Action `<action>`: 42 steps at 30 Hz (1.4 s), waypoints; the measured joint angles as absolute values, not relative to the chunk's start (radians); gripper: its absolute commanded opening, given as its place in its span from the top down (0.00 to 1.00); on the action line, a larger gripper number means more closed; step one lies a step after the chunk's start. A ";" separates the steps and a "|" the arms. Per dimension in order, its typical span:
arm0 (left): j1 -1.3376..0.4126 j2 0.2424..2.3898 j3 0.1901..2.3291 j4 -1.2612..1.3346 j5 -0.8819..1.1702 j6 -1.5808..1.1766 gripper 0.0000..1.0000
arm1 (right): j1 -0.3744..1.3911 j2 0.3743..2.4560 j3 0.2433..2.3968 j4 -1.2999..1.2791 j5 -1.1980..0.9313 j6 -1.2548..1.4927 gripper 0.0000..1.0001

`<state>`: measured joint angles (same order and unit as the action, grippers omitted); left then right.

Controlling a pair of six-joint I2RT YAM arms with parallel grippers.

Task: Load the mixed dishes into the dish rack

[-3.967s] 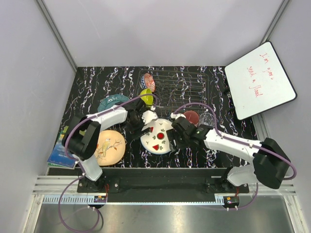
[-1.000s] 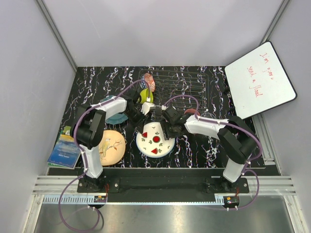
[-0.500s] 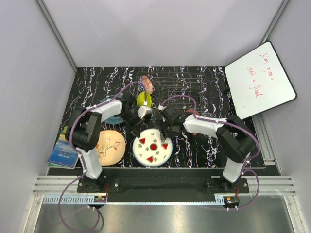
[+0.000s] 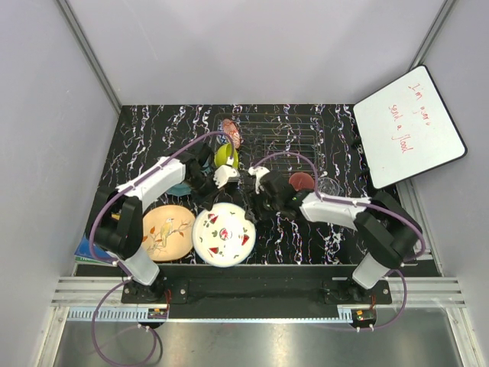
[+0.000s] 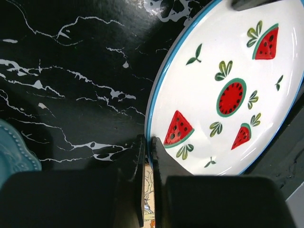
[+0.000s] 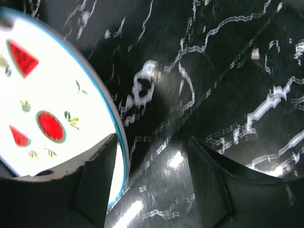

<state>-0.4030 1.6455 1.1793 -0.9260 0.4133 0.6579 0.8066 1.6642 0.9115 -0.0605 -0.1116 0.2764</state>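
The white plate with red slices [image 4: 223, 234] [image 5: 228, 71] [image 6: 47, 95] is at the front centre, next to the peach floral plate [image 4: 168, 232]. My left gripper [image 4: 214, 200] [image 5: 148, 140] is shut on its blue rim. My right gripper [image 4: 257, 214] [image 6: 152, 142] stands open at the plate's right edge, one finger over the plate's face and the rim inside the gap. The dish rack [image 4: 286, 131] at the back holds the lime-yellow bowl [image 4: 224, 155] and the red patterned bowl [image 4: 232, 131]. The teal plate [image 4: 182, 188] [image 5: 12, 154] lies mostly under my left arm.
A pink mug [image 4: 300, 181] and a clear glass [image 4: 328, 186] stand behind my right arm, in front of the rack. A white board with red writing [image 4: 409, 126] leans at the right. A blue-green book [image 4: 90, 248] lies at the near left edge.
The plate with red slices has moved toward the near left, beside the peach plate. My left gripper has shut on its rim; the right jaws have narrowed a little.
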 measured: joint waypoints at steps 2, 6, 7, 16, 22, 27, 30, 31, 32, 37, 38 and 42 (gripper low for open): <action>-0.410 1.645 1.186 -0.925 0.413 0.658 1.00 | 0.805 1.603 0.830 0.008 -0.129 0.255 0.32; -0.415 1.645 1.205 -0.930 0.406 0.670 1.00 | 0.804 1.461 0.671 0.121 -0.159 0.207 0.31; -0.415 1.645 1.209 -0.930 0.405 0.673 1.00 | 0.804 1.448 0.663 0.132 -0.164 0.196 0.32; -0.430 1.645 1.307 -0.929 0.395 0.720 1.00 | 0.803 1.489 0.739 0.202 -0.279 0.128 0.30; -0.445 1.645 1.316 -0.924 0.395 0.755 1.00 | 0.799 1.512 0.747 0.215 -0.311 0.113 0.30; -0.451 1.644 1.323 -0.926 0.397 0.789 1.00 | 0.798 1.522 0.749 0.207 -0.302 0.076 0.28; -0.455 1.641 1.324 -0.925 0.396 0.805 1.00 | 0.797 1.506 0.755 0.181 -0.252 0.038 0.26; -0.456 1.640 1.324 -0.925 0.396 0.809 1.00 | 0.796 1.496 0.756 0.176 -0.237 0.028 0.26; -0.457 1.639 1.324 -0.926 0.396 0.813 1.00 | 0.794 1.481 0.756 0.171 -0.219 0.017 0.26; -0.458 1.631 1.324 -0.926 0.397 0.830 1.00 | 0.772 1.443 0.775 0.179 -0.193 -0.003 0.26; -0.458 1.625 1.324 -0.924 0.399 0.834 1.00 | 0.771 1.446 0.776 0.185 -0.195 -0.003 0.27; -0.458 1.589 1.324 -0.910 0.407 0.850 1.00 | 0.771 1.480 0.779 0.207 -0.214 0.012 0.27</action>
<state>-0.4580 1.5890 1.3235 -0.9104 0.4072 0.8505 0.7712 1.4796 0.7792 0.2073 -0.2138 0.0116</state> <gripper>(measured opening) 0.056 0.738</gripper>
